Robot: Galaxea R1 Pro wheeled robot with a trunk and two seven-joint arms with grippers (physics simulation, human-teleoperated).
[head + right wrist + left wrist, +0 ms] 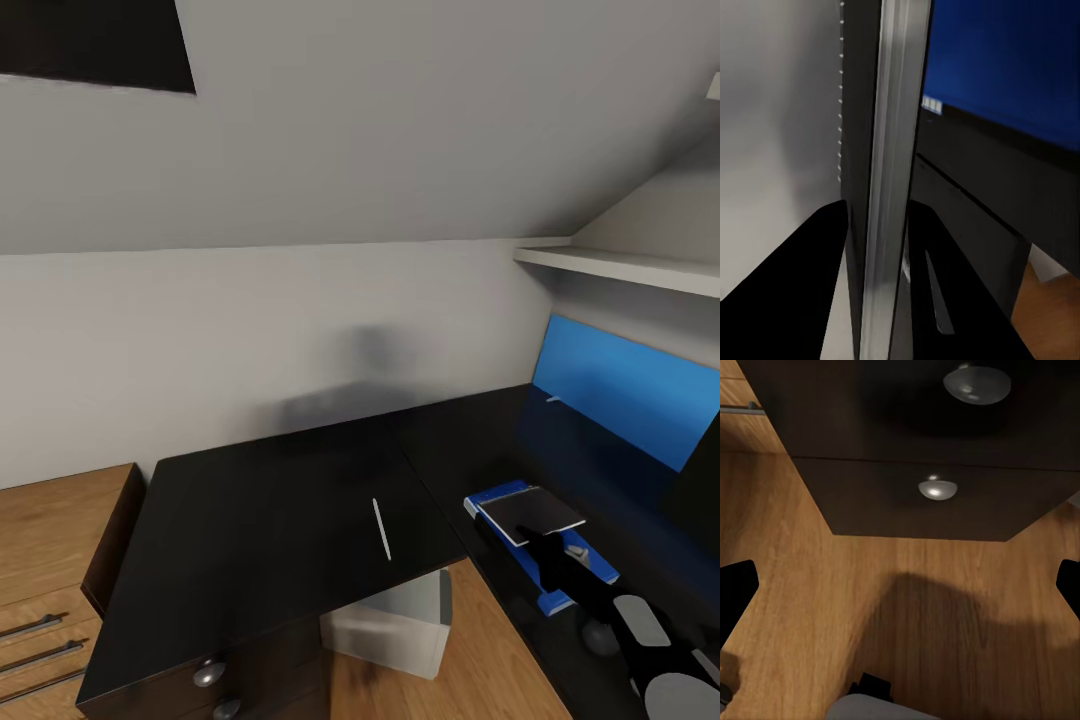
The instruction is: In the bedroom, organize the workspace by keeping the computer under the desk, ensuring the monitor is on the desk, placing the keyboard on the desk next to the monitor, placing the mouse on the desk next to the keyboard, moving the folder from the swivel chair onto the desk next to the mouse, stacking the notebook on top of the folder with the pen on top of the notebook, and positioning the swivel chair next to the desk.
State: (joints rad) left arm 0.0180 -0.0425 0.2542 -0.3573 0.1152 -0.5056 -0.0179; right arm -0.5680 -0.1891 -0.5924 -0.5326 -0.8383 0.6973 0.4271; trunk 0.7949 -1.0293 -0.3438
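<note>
My right gripper (874, 247) is clamped on the thin dark-grey notebook (531, 513), its black fingers (791, 292) pressing both faces, seen edge-on in my right wrist view. From my head camera, I hold the notebook flat just above the blue folder (545, 570), which lies on the black desk (260, 520). One slim white pen (381, 528) rests on the desk, well apart from the notebook toward my left. One plain blue panel (625, 395) stands at the desk's back, beyond the folder. My left gripper (900, 585) hangs with its fingers spread wide and holds nothing, over the wooden floor (870, 607), near two round silver drawer knobs (937, 489).
</note>
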